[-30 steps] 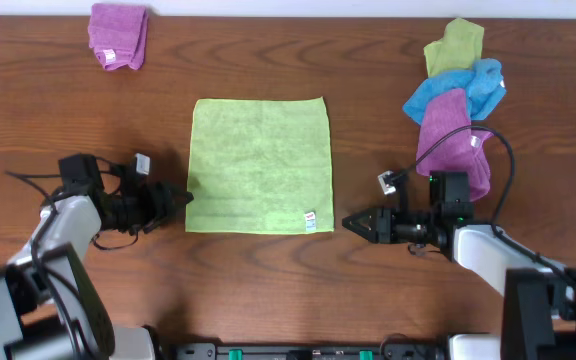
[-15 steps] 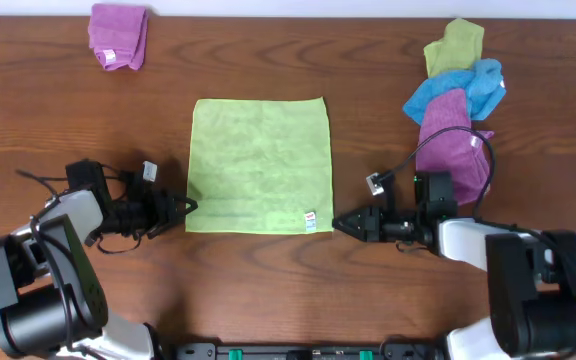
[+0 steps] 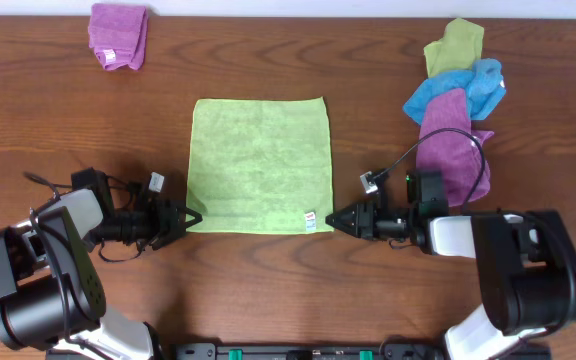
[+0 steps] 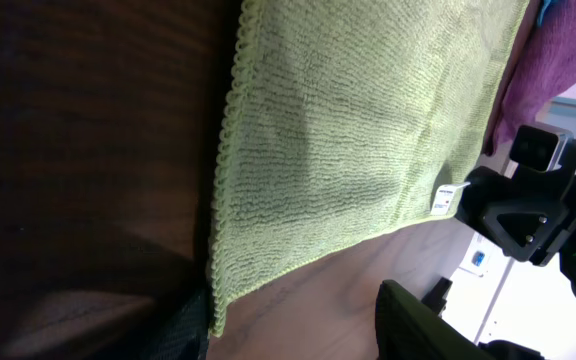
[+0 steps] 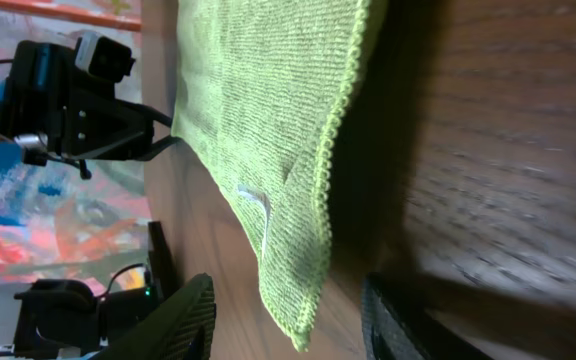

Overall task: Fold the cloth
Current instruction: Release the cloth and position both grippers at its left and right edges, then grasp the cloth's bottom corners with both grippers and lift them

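The cloth [image 3: 259, 165] lies flat and square in the middle of the table, its white tag [image 3: 309, 216] by the near right corner. My left gripper [image 3: 197, 217] is low at the near left corner. In the left wrist view that corner [image 4: 218, 318] lies just inside one finger [image 4: 183, 338], and the other finger [image 4: 418, 325] stands well apart. My right gripper [image 3: 333, 220] is at the near right corner. In the right wrist view the corner [image 5: 298, 330] sits between two spread fingers [image 5: 183, 320]. Both grippers are open, with neither clamped on the fabric.
A folded purple cloth [image 3: 118, 35] lies at the far left. At the far right is a pile of an olive-green cloth [image 3: 455, 45], a blue cloth [image 3: 458, 88] and a purple cloth [image 3: 453, 140], close behind my right arm.
Both grippers have come down and inward to the table, the left one rightward and the right one leftward, until their tips reach the cloth's near corners. The cloth has not moved.
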Available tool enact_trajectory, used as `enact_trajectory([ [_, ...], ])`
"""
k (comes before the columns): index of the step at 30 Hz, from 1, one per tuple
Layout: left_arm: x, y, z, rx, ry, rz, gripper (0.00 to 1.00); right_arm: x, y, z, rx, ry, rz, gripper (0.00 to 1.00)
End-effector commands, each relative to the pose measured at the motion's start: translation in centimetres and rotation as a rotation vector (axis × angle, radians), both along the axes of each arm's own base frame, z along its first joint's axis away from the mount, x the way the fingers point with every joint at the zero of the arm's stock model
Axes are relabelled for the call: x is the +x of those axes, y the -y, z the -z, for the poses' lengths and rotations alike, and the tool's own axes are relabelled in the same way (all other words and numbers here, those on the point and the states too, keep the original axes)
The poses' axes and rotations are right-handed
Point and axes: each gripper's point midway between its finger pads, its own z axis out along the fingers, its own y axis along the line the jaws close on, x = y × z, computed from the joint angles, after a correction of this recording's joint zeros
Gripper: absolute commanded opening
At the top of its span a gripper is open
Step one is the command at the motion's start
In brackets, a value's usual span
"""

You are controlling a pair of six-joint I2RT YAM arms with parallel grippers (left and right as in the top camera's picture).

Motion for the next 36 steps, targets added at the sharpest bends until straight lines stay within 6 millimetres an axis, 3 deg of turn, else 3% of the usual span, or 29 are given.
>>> enact_trajectory([
  [1, -1.0, -0.4, 1.2, 0.041, -0.035, 0.027, 0.54, -0.5, -0.4, 1.3, -0.04, -0.044, 0.007, 0.47],
  [5, -1.2, -0.3, 1.2, 0.038, -0.044, 0.028, 0.5, -0.5, -0.8, 1.4, -0.05, -0.038, -0.001, 0.44],
  [9, -1.2, -0.2, 1.1, 0.034, -0.051, 0.025, 0.36, -0.5, -0.8, 1.4, -0.053, -0.044, 0.003, 0.23],
  [11, -1.1, -0.3, 1.2, 0.039, -0.043, 0.024, 0.19, -0.4, -0.8, 1.5, -0.056, -0.046, 0.006, 0.08],
  [13, -0.9, -0.4, 1.2, 0.043, -0.036, 0.023, 0.1, -0.4, -0.8, 1.4, -0.054, -0.057, 0.012, 0.02],
  [16, -0.6, -0.5, 1.3, 0.049, -0.021, 0.018, 0.06, -0.2, -0.9, 1.1, -0.039, -0.056, 0.012, 0.02],
  [23, 1.1, -0.2, 0.1, -0.009, 0.035, -0.008, 0.06, 1.8, -2.6, -3.2, 0.115, 0.029, -0.053, 0.02],
  [28, 4.7, -0.6, -2.8, -0.026, 0.15, -0.011, 0.06, 5.2, -3.6, -7.5, 0.152, 0.127, -0.053, 0.01],
  [31, 8.5, -1.1, -5.2, 0.023, 0.248, -0.004, 0.06, 8.2, -3.9, -9.9, 0.139, 0.209, -0.026, 0.02],
  [34, 12.7, -1.6, -5.6, 0.146, 0.306, -0.07, 0.06, 10.9, -3.0, -9.3, 0.025, 0.207, 0.062, 0.02],
  [36, 14.6, -0.9, -5.9, 0.168, 0.369, -0.08, 0.06, 11.7, -2.4, -8.6, -0.025, 0.196, 0.086, 0.02],
])
